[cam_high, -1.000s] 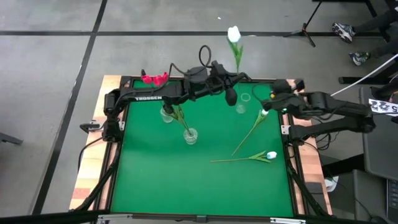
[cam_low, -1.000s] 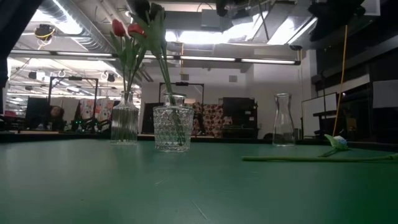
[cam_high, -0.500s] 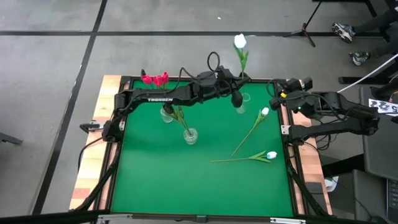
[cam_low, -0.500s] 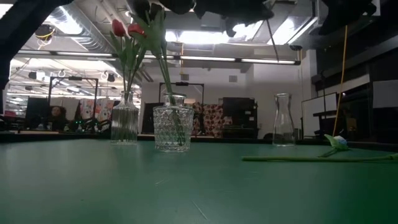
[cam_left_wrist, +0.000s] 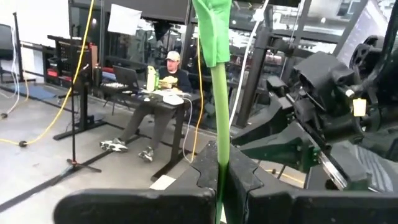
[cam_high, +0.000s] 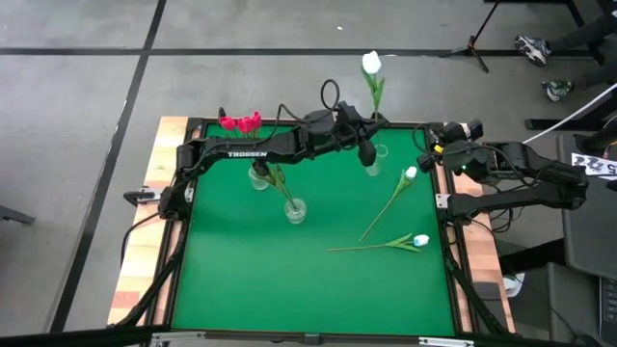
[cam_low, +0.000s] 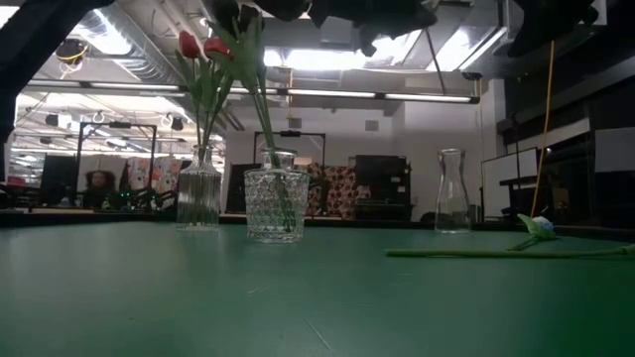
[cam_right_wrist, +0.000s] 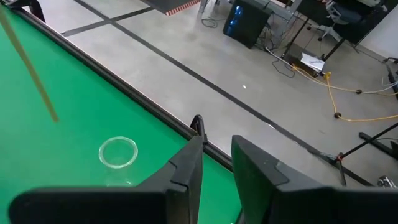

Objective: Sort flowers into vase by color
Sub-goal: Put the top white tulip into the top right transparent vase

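The left tool (cam_high: 367,146), clamped on the stem of a white tulip (cam_high: 371,64), has swung right over the last second and now hangs above the clear vase (cam_high: 377,153) at the far right of the table (cam_high: 241,280); in the last half second it has barely moved. The right tool (cam_high: 431,152) has drawn back off the mat to the table's right edge, its fingers part-way apart and holding nothing. I judge the white flower is lined up for its vase, so the lowering of the stem into the mouth is next.

Two more white tulips lie flat on the mat, one (cam_high: 410,174) just right of the clear vase, one (cam_high: 420,240) nearer. Red tulips (cam_high: 239,122) stand in the ribbed vase (cam_high: 258,177) at far left, and the cut-glass vase (cam_high: 295,211) near the middle holds stems.

The clear vase stands close to the far rim, and its neck looks narrow. The right arm is near on that side. The near half of the mat is open.
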Controlling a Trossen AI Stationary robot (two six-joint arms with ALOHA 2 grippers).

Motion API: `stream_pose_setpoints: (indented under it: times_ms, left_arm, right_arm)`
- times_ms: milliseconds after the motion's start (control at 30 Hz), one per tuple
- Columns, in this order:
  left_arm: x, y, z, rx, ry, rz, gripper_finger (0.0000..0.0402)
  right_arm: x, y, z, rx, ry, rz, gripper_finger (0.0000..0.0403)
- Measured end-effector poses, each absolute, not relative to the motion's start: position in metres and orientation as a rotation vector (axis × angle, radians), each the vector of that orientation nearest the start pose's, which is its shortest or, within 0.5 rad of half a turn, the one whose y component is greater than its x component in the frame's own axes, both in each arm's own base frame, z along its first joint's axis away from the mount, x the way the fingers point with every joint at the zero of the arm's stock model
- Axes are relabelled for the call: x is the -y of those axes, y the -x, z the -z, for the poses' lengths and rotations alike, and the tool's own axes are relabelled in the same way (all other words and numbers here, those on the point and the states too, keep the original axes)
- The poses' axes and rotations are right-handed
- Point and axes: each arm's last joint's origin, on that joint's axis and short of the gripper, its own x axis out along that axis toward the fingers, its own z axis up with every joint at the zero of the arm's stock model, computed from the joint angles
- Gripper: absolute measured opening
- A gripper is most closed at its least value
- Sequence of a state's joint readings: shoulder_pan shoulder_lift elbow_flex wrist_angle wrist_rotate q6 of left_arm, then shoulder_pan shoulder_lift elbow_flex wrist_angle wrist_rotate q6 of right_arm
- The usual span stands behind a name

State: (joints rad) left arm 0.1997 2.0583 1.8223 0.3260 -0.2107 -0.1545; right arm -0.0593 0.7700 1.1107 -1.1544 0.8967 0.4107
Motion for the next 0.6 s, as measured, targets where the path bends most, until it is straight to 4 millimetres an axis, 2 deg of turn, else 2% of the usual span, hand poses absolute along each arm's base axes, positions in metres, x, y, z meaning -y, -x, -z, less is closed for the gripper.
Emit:
stream_pose_setpoints:
  times_ms: [267,600]
  left_arm:
    - [-0.100,-0.476,-0.353,0.096,0.206,-0.305,0.0000]
    - [-0.095,-0.459,-0.373,0.051,0.246,-0.297,0.0000]
  right_arm:
    - [0.028,-0.099,-0.363,-0.578,-0.027,1.008,0.0087]
    - [0.027,-0.100,-0.363,-0.617,0.012,0.959,0.0087]
